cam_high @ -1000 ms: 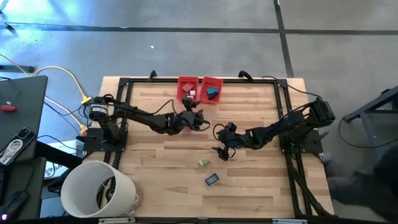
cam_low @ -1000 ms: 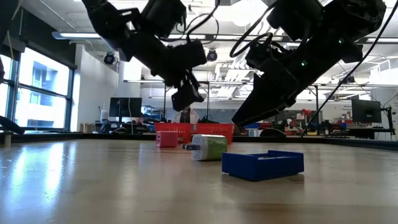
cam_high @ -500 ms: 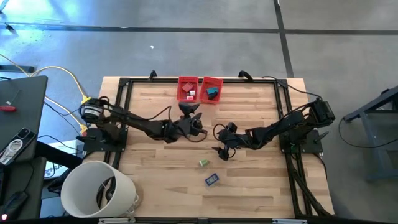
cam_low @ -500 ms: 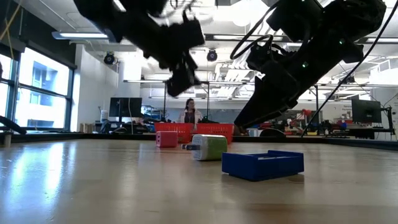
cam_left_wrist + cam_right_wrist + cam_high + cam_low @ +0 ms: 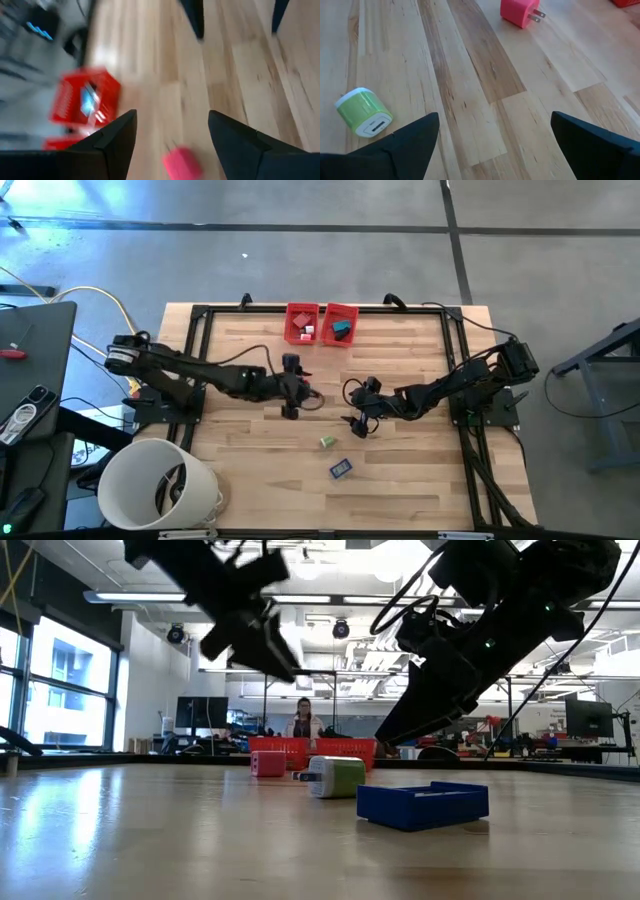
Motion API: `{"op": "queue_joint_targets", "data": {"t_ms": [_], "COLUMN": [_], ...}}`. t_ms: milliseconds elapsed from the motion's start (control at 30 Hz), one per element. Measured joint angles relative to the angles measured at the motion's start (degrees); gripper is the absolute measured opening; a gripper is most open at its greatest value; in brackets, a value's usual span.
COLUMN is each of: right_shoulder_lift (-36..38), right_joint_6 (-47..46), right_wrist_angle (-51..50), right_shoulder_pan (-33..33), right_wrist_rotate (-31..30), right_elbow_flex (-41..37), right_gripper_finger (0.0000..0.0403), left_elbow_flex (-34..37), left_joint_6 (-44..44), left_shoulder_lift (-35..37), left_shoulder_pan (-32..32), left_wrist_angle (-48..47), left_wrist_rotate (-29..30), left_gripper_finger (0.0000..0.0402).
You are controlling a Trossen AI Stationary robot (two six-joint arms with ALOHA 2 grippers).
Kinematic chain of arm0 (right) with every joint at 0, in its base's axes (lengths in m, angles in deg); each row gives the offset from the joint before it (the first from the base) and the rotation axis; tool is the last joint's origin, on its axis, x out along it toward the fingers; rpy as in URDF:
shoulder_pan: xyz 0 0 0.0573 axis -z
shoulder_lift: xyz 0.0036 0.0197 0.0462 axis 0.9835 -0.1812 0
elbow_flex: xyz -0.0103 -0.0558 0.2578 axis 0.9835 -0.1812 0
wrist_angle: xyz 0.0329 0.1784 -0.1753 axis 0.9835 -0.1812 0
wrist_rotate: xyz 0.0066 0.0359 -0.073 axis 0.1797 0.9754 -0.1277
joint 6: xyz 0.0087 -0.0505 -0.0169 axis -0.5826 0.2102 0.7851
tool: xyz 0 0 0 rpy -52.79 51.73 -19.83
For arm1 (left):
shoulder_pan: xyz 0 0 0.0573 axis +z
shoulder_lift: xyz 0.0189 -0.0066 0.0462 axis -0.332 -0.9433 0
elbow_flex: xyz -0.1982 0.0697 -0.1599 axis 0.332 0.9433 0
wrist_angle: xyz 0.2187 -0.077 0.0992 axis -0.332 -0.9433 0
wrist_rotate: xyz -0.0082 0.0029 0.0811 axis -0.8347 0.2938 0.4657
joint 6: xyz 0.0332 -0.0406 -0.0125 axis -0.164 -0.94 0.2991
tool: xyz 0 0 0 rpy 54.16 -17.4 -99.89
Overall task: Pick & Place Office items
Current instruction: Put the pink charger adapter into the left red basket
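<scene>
My left gripper (image 5: 291,397) hangs open above the table's middle, high above the boards in the low view (image 5: 250,635), with nothing between its fingers. A pink plug-shaped item (image 5: 180,162) lies flat on the wood below and ahead of it (image 5: 268,763). My right gripper (image 5: 355,418) waits open, low over the table right of centre (image 5: 495,116). Near it lie a green item (image 5: 327,442) on its side (image 5: 364,112) and a blue item (image 5: 341,469), flat, nearer the front edge (image 5: 422,804). The pink item also shows farther off (image 5: 520,12).
Two red bins stand side by side at the far edge: the left bin (image 5: 302,322) holds red and white pieces, the right bin (image 5: 341,323) a teal one. A big white bucket (image 5: 160,485) stands off the near left corner. A person (image 5: 303,722) stands far behind the table.
My left gripper has drawn back from near the red bins toward the table's near and left edges, tipping up from steeply downward toward level. It has stayed open. The pink, green and blue items lie where they were.
</scene>
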Motion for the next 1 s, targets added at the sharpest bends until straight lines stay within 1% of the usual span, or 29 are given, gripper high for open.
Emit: {"op": "queue_joint_targets", "data": {"t_ms": [100, 200, 400, 500, 700, 1000], "right_shoulder_lift": [0.0, 0.0, 0.0, 0.0, 0.0, 0.0], "right_joint_6": [0.01, 0.02, 0.02, 0.02, 0.05, -1.28], "right_wrist_angle": [0.24, 0.36, 0.36, 0.36, 0.36, 0.34], "right_shoulder_pan": [0.0, 0.0, 0.0, 0.0, 0.0, -0.01], "right_wrist_rotate": [0.0, 0.0, 0.17, 0.2, 0.2, 0.24], "right_elbow_flex": [0.02, 0.02, 0.02, 0.02, 0.02, 0.02], "right_gripper_finger": [0.0372, 0.0372, 0.0372, 0.0372, 0.0372, 0.0372], "left_elbow_flex": [0.0, 0.0, 0.0, 0.0, 0.38, 0.44], "left_joint_6": [-4.83, -7.85, -15.79, -19.0, -20.49, -23.78], "left_shoulder_lift": [0.0, 0.0, 0.0, 0.0, 0.0, 0.0], "left_shoulder_pan": [2.05, 3.59, 6.93, 9.07, 12.11, 13.51], "left_wrist_angle": [-4.49, -7.29, -8.52, -10.12, -12.2, -12.66], "left_wrist_rotate": [-2.9, -4.91, -7.23, -10.22, -16.36, -18.52], "left_gripper_finger": [0.0236, 0.0236, 0.0236, 0.0236, 0.0236, 0.0236]}}
